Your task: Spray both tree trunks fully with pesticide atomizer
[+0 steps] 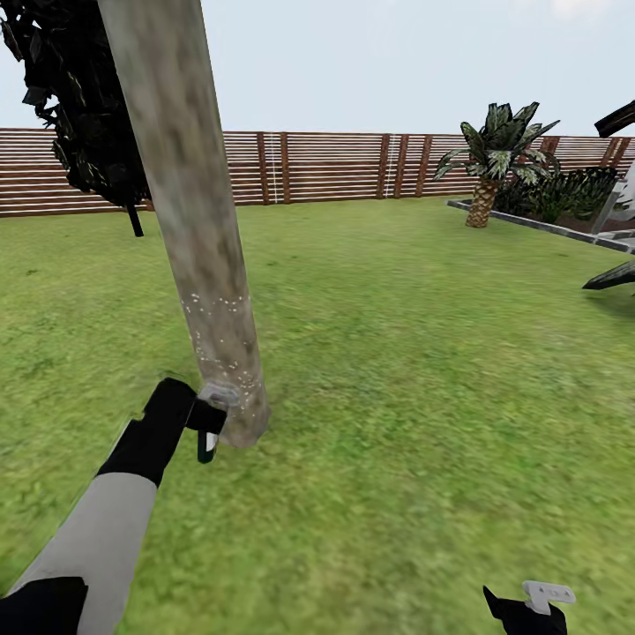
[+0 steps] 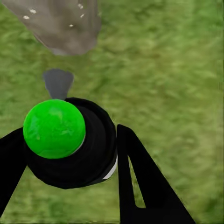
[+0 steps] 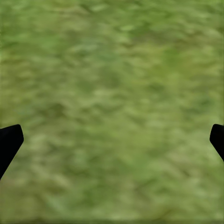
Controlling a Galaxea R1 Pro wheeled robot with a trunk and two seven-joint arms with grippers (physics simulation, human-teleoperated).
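Head view: left end effector (image 1: 205, 422) grips the pesticide atomizer (image 1: 207, 444), probably aimed at the tree trunk (image 1: 196, 229); right end effector (image 1: 527, 608) wide.

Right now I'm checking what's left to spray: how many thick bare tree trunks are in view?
1. The tree trunk leans up from the grass at left, beside the left claw; a second may stand out of frame.

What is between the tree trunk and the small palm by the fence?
In the head view, only grass lawn lies between the tree trunk and the palm.
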